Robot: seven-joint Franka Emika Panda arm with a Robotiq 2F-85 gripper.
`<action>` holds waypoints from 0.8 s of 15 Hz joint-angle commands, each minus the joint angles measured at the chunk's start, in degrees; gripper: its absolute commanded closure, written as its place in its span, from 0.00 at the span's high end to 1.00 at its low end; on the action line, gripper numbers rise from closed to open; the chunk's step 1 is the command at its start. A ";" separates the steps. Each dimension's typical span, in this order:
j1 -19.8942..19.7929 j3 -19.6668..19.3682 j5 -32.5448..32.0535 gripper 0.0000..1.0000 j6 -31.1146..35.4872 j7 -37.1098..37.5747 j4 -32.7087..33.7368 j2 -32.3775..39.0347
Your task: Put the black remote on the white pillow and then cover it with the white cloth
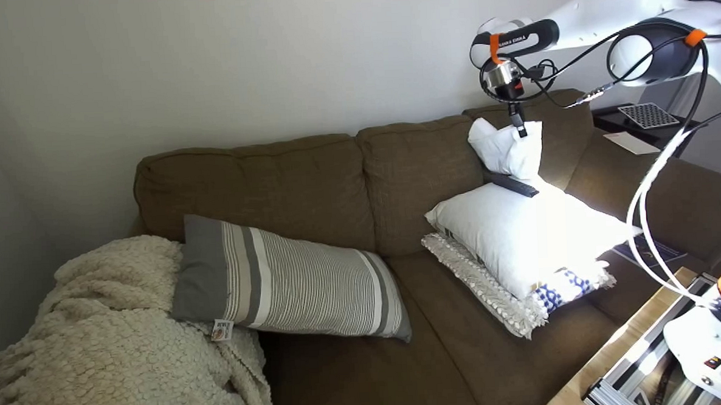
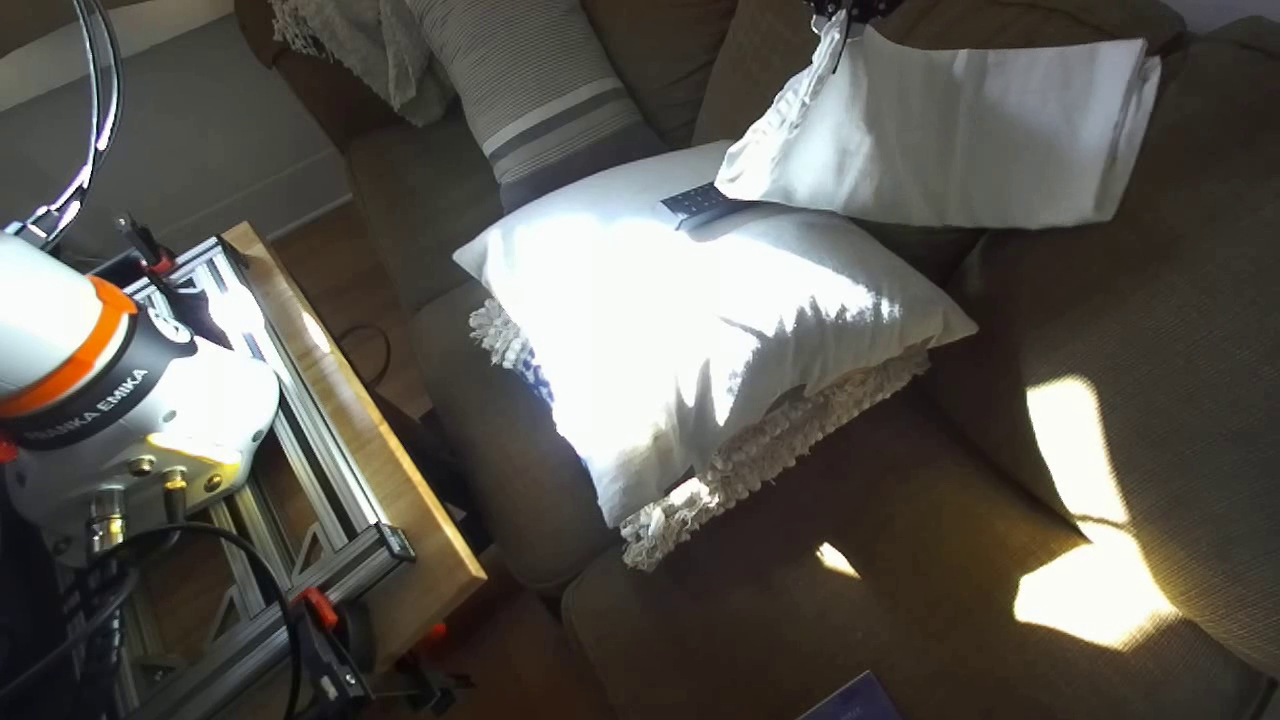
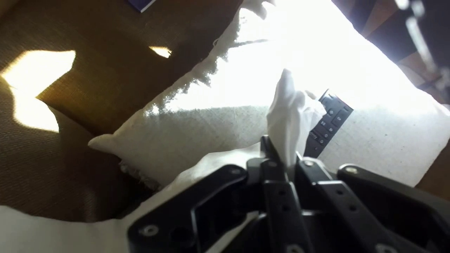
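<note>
While pinching a bunch of the white cloth [image 2: 960,130] tight in the gripper [image 3: 284,153], points down. Shows thin, plain, soft fabric, puckered right at the gripper and drooping from there in a long, loose sheet. On top of the plump white pillow [image 1: 502,233], just below the gripper, can see the black remote [image 3: 329,122], slim, with small buttons. Partly hidden by cloth in the wrist view; cannot tell if touching it. Very bright with sunshine on the pillow. Lower down from the gripper, under the pillow, can find a flatter fringed cushion [image 1: 565,288] with blue marks. Below that, rests on a big brown couch [image 1: 368,372]. Well away from the gripper, on the same couch, can spot a striped pillow [image 1: 322,289] next to a lumpy cream blanket [image 1: 111,335]. Past the gripper, can see a pale wall [image 1: 239,74].
</note>
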 commanded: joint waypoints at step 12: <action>4.39 6.59 -21.55 0.01 -2.10 -20.06 -6.87 -7.02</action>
